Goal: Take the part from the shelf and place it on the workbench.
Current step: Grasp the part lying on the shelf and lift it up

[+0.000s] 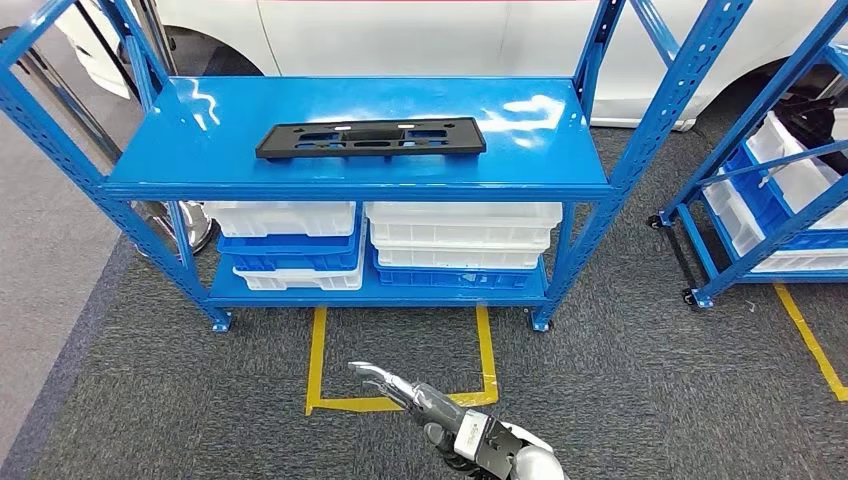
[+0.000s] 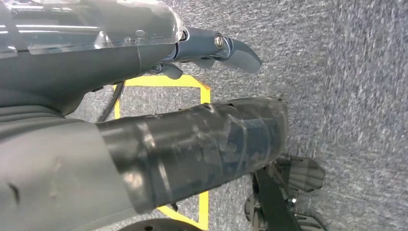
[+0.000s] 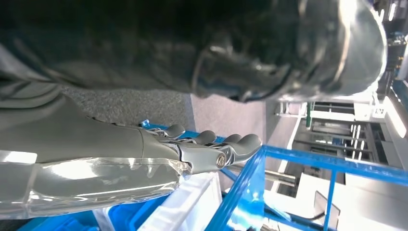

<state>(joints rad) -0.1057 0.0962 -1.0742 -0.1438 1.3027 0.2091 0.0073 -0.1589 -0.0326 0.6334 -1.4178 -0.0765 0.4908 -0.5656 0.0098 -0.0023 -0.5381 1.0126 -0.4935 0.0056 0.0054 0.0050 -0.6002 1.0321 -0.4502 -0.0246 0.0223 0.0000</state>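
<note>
- part [image 1: 371, 138]: one flat black piece with cut-outs, lying lengthwise on the top deck of the blue shelf [image 1: 200, 140], well ahead of and above the right hand, untouched.
- right hand [image 1: 400, 389]: raised low in front of the robot over the grey carpet, fingers [image 3: 240, 143] stretched out and slightly apart, holding nothing; its arm is cut off by the head view's lower edge.
- left hand [image 2: 211, 50]: seen close from its wrist, hanging over the carpet, fingers extended, nothing in it; the thick thumb [image 2: 202, 149] hides much of the scene behind it.
- yellow floor tape [image 1: 318, 370]: one open rectangle just beyond the right hand, at the shelf's foot.
- bins [image 1: 460, 235]: stacked white and blue trays in two piles on the lower deck; their contents cannot be made out.
- second rack [image 1: 760, 200]: off to the right, cut by the edge, holding more white and blue bins.
</note>
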